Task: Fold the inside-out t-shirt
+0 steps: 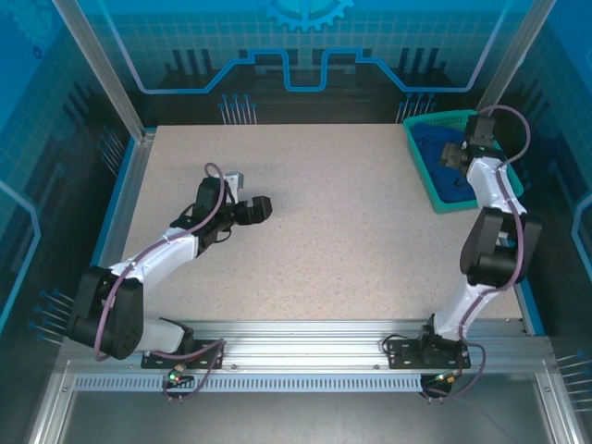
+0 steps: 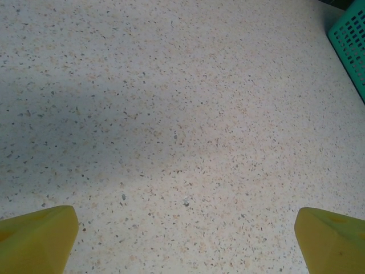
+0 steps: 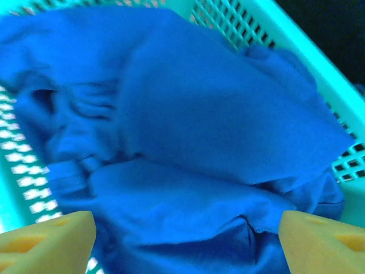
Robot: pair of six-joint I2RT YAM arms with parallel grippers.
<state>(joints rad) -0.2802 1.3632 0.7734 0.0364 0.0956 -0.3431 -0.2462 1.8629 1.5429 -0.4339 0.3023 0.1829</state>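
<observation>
Right claw (image 3: 182, 242) spread wide, gripping nothing, poised just above the t-shirt (image 3: 188, 114); likely set for a grab. The t-shirt lies crumpled in the teal basket (image 1: 435, 118), upper right of the overhead frame, directly beneath the claw's fingertips. Left claw (image 2: 182, 234) also wide and empty, over bare counter (image 2: 171, 114) at mid-left; probably waiting where the t-shirt gets spread.

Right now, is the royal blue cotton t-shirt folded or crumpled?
Crumpled: the royal blue cotton t-shirt lies bunched in creases inside the teal plastic basket.
</observation>
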